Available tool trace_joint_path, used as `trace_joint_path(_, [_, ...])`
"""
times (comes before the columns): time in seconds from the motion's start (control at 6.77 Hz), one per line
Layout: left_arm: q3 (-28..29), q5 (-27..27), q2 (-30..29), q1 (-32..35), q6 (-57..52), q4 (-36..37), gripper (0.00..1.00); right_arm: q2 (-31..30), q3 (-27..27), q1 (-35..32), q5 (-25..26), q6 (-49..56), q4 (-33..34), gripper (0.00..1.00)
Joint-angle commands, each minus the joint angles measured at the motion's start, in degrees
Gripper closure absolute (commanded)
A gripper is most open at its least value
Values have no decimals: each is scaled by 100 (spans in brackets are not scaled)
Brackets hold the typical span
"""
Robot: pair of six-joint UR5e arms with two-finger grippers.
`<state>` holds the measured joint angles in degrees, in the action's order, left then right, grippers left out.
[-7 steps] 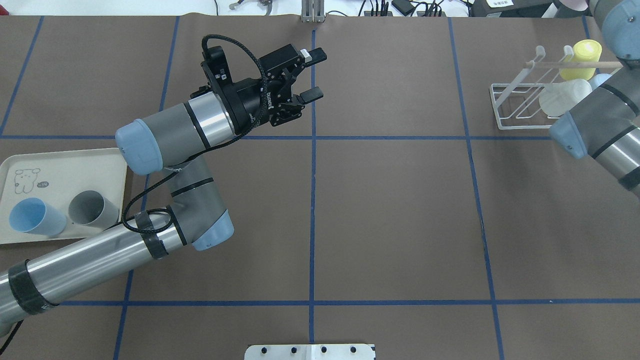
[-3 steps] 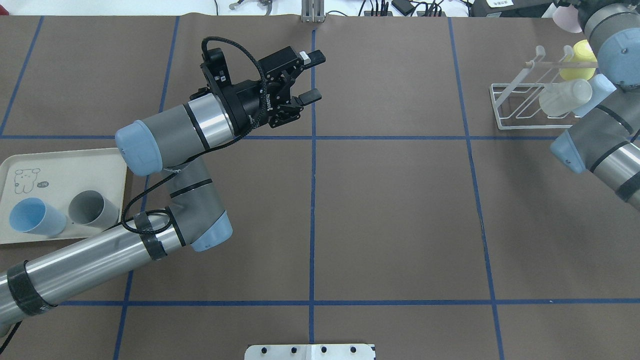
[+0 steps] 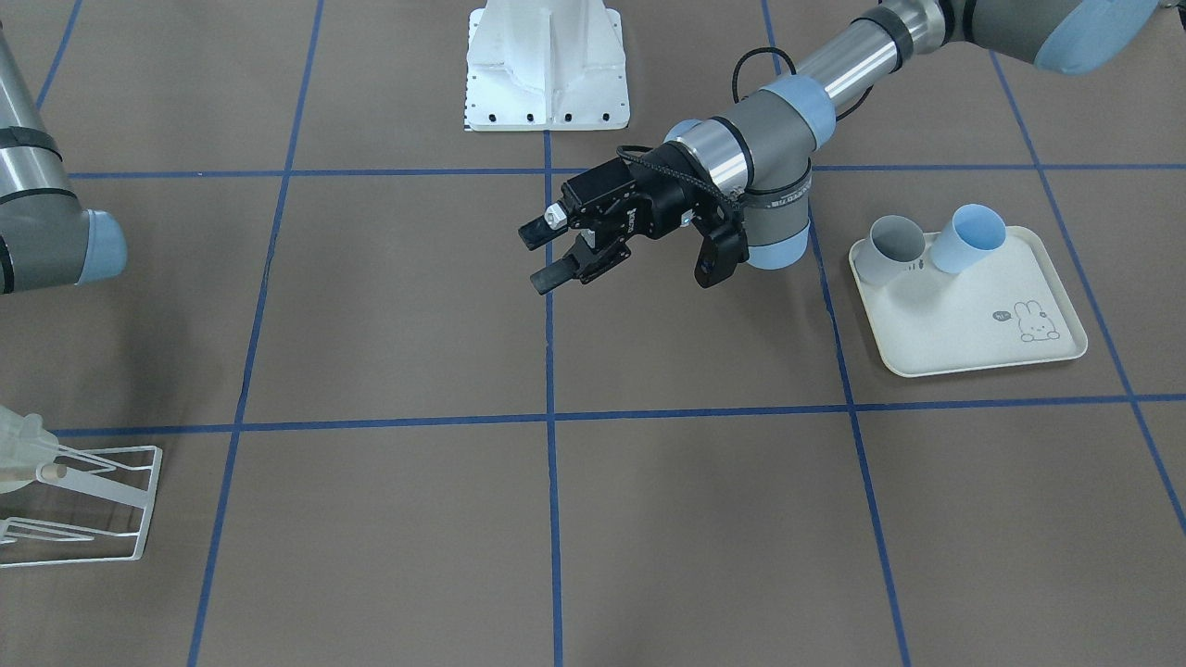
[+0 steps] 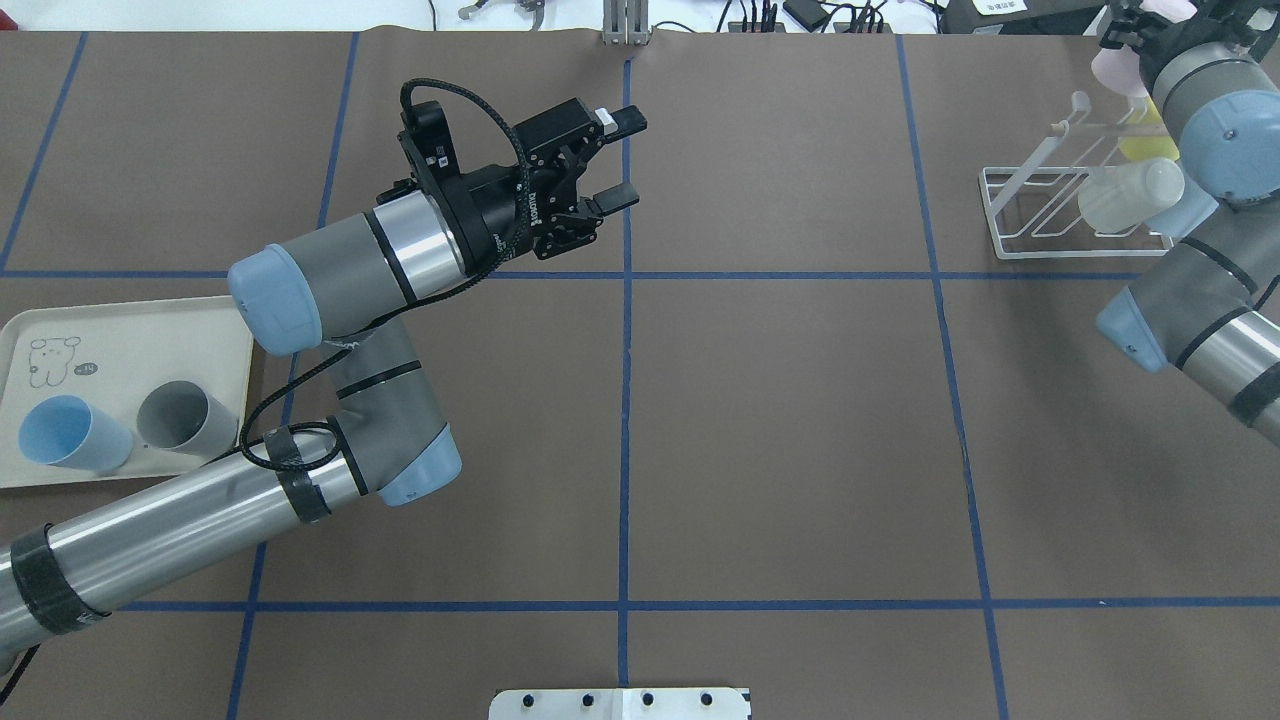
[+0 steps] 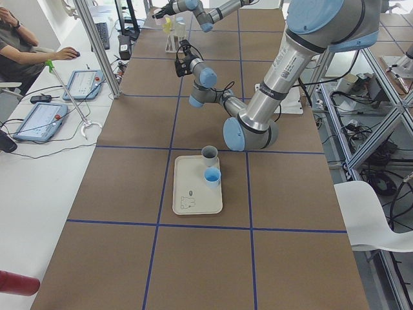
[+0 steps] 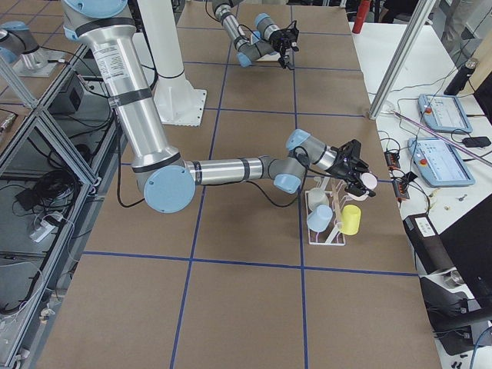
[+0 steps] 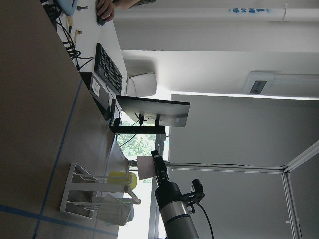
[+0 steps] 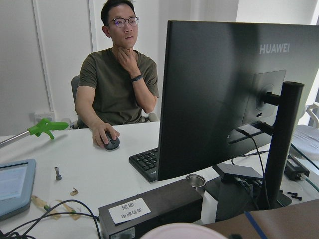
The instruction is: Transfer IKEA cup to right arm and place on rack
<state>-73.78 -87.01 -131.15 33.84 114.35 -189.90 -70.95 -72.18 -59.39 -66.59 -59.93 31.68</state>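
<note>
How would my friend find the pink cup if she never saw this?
Go to the white wire rack at the table's end by the right arm. Just above it, the right gripper holds the pink cup. The cups on the rack are yellow, blue and frosted; only this one is pink.

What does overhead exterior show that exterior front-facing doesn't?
Overhead only: the right gripper closed on a pink cup by the rack, and a yellow cup on the rack. Front-facing only: the upright body of the white robot base; overhead catches just its plate edge. Both: the left gripper open and empty, the tray holding a grey cup and a blue cup, and the rack with a clear cup, cropped at the edge in front-facing.
</note>
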Motion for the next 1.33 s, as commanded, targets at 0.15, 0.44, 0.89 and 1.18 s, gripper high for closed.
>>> trace_joint_path(0.15, [4,-17,46,-9,0,-3,0,-120,-155,7,-12,374,-13,100])
trace_joint_path(0.44, [13,-17,81,-27,0,-3,0,-182,-173,15,-3,385,-13,100])
trace_joint_path(0.89, [13,-9,90,-36,0,-3,0,-165,-103,94,15,385,4,100])
trace_joint_path(1.18, [13,-26,90,-18,0,-3,0,-173,-94,200,15,359,-4,100])
